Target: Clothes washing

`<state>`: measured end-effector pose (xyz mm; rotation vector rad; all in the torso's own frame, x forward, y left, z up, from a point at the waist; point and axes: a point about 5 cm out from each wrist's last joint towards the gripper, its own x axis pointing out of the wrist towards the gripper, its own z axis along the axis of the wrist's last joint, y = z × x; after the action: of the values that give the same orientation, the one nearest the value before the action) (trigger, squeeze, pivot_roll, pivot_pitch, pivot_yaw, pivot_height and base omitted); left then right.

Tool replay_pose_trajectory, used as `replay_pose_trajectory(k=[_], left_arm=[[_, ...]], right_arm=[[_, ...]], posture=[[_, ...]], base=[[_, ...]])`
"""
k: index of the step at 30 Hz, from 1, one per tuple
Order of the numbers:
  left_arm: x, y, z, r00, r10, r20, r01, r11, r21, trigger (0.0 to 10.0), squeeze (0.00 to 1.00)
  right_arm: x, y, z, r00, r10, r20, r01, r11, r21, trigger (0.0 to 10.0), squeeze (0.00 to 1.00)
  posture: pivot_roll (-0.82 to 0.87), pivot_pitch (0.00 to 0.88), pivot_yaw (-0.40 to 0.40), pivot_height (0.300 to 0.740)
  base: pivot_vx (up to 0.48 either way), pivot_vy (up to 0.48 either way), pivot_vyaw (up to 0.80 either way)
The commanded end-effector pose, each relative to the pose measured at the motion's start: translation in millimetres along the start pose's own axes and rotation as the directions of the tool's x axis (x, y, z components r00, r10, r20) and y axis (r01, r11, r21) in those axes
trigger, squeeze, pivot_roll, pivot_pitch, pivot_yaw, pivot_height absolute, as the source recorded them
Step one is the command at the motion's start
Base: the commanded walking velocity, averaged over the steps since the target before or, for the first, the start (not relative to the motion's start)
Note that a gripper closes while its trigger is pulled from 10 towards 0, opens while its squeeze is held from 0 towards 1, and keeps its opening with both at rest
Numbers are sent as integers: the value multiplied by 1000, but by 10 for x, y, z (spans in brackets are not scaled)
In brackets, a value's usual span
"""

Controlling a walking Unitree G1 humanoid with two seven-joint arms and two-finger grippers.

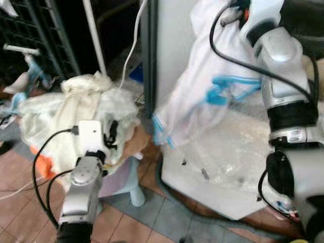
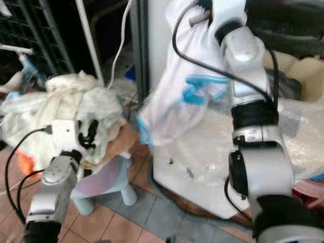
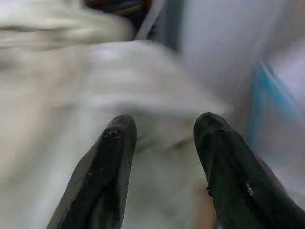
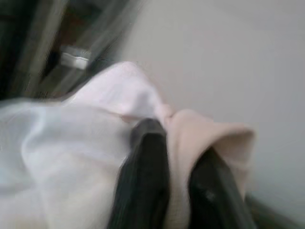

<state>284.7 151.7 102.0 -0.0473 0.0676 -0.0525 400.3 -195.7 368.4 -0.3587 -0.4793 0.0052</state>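
Gripping white garment [image 1: 202, 86] — right tool [image 4: 178, 143]; left tool [image 3: 164, 138] spread.

Soft daylight falls evenly here, bright on the white garment [image 1: 202, 86] and the pale laundry heap [image 1: 76, 111], while the corner behind the rack [image 1: 35, 35] sits nearly black. Both head views look slightly smeared. The wrist views are badly blurred, only the dark fingers [image 3: 102, 176] half sharp

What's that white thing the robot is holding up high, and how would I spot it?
Find the pale wall. In front of it the right gripper pinches a white garment, which hangs in the air. Unlike the cream laundry pile by the left gripper, it has blue trim.
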Motion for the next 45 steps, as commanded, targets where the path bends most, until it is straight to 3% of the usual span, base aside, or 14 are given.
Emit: replay_pose_trajectory(k=[1,3,6,7,9,10,13,15,16,17,20,27,29,45], left_arm=[[-46,-34,-66,1000,0,-22,0,1000,-13,10000,0],[-55,-27,-72,1000,8,-23,-8,1000,-15,10000,0],[-68,-19,-78,999,19,-26,-20,1000,-15,10000,0],[-72,-13,-81,999,26,-28,-26,1000,-17,10000,0],[-75,-10,-83,999,28,-30,-29,999,-19,10000,0],[-75,-10,-84,999,28,-33,-29,999,-19,10000,0],[-76,-15,-84,999,20,-35,-20,1000,-11,10000,0],[-74,-15,-90,999,18,-40,-18,1000,-8,10000,0],[-72,-13,-96,999,16,-43,-16,1000,-6,10000,0],[-69,-11,-102,999,14,-47,-14,1000,-5,10000,0],[-55,-16,-112,999,6,-54,-6,1000,-3,10000,0],[-29,-33,-120,998,-1,-65,2,1000,13,10000,0],[-30,-30,-129,997,-1,-75,2,1000,18,10000,0],[-30,-30,-129,997,-1,-75,2,1000,18,10000,0]], right_arm=[[-2,-720,229,937,-349,12,348,936,49,10000,0],[-29,-867,289,910,-414,31,413,910,14,10000,0],[-41,-862,224,919,-393,27,393,920,15,10000,0],[-56,-715,35,947,-320,-19,320,948,-2,10000,0],[-87,-602,-107,963,-263,-56,263,965,-5,10000,0],[-126,-435,-285,982,-160,-104,164,986,30,10000,0],[-239,-213,-604,981,-15,-195,24,999,47,10000,0],[-357,-37,-819,954,124,-273,-95,989,116,10000,12],[-438,43,-934,927,192,-322,-157,979,130,10000,859],[-521,109,-1036,898,252,-361,-209,966,155,10000,1000],[-690,208,-1210,835,341,-432,-289,940,183,10000,1000],[-800,359,-1205,775,456,-437,-444,885,137,10000,1000],[-882,436,-1251,708,510,-488,-491,853,179,10000,1000],[-882,436,-1251,708,510,-488,-491,853,179,10000,1000]], posture=[[-48,0,-22,740],[-44,0,-27,740],[-39,0,-33,740],[-39,0,-32,740],[-39,0,-30,740],[-40,0,-28,740],[-49,0,-18,740],[-55,0,-15,740],[-60,0,-12,740],[-65,0,-11,740],[-74,0,-6,740],[-79,0,2,740],[-74,0,1,740],[-74,0,1,740]], base=[[0,0,0],[0,0,0],[0,0,0],[0,0,0],[0,0,0],[0,0,0],[0,0,0],[0,0,0],[0,0,0],[0,0,0],[0,0,0],[0,0,0],[0,0,0],[0,0,0]])
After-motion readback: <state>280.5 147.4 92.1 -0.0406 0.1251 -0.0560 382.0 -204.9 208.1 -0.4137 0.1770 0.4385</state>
